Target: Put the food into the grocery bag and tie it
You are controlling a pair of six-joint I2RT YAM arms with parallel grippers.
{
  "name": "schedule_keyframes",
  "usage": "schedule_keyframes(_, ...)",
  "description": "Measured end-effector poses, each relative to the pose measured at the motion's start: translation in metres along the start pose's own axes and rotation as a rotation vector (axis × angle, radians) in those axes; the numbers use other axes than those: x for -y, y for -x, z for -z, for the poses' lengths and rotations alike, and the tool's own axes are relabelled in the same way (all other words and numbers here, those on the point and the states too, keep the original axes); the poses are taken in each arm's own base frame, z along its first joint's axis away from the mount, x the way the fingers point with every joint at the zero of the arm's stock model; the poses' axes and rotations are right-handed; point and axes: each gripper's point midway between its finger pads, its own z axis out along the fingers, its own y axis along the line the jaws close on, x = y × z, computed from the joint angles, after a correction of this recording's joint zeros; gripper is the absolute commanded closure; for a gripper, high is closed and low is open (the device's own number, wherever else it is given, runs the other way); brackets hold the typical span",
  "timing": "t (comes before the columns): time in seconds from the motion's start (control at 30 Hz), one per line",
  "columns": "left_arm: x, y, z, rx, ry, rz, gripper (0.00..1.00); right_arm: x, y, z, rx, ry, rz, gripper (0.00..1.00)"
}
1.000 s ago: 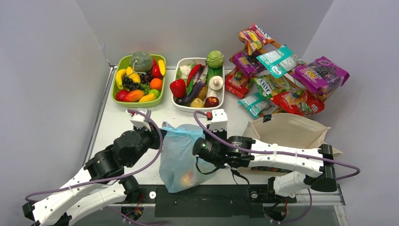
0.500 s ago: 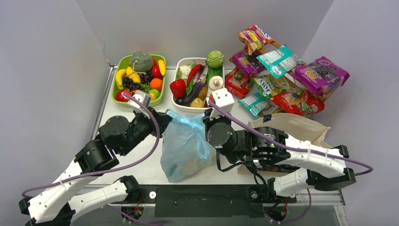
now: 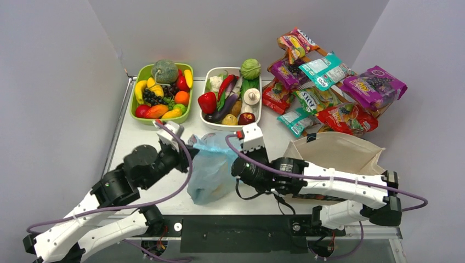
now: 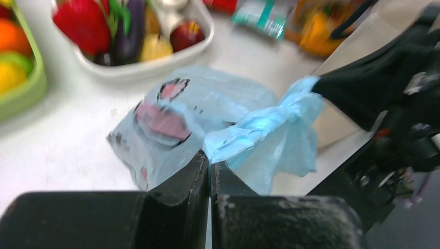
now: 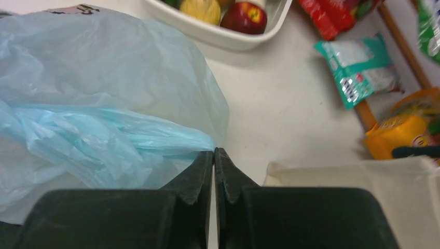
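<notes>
One grocery bag [image 3: 209,171], two handles [image 4: 249,132]: my left gripper [image 4: 209,165] and right gripper [image 5: 214,155] clamp shut on one each; contents barely visible.

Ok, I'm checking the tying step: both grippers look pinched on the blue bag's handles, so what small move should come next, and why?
Probably draw the two grippers slightly apart to tighten the tie. The left gripper and the right gripper are each shut on a strip of the grocery bag, and a bunched twist of plastic sits between them.
</notes>
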Motion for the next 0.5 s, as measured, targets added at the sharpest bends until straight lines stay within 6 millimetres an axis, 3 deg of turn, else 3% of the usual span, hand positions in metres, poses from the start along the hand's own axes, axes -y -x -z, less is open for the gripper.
schedule_keyframes(0.17,-0.032,-0.137,-0.008,-0.221,0.08,0.064,1.0,-0.007,-0.078,-0.016,-0.122,0.021,-0.012,1.0)
schedule_keyframes(0.23,-0.04,-0.17,-0.008,-0.272,0.105,0.103,1.0,-0.012,-0.093,-0.017,-0.157,0.044,-0.032,1.0)
schedule_keyframes(0.3,-0.041,-0.174,-0.008,-0.268,0.12,0.141,1.0,-0.014,-0.095,-0.017,-0.165,0.053,-0.045,1.0)
schedule_keyframes(0.4,-0.042,-0.157,-0.011,-0.232,0.144,0.16,1.0,-0.014,-0.08,-0.013,-0.149,0.055,-0.051,1.0)
schedule_keyframes(0.5,-0.038,-0.12,-0.015,-0.194,0.163,0.147,1.0,-0.007,-0.034,-0.001,-0.087,0.056,-0.058,1.0)
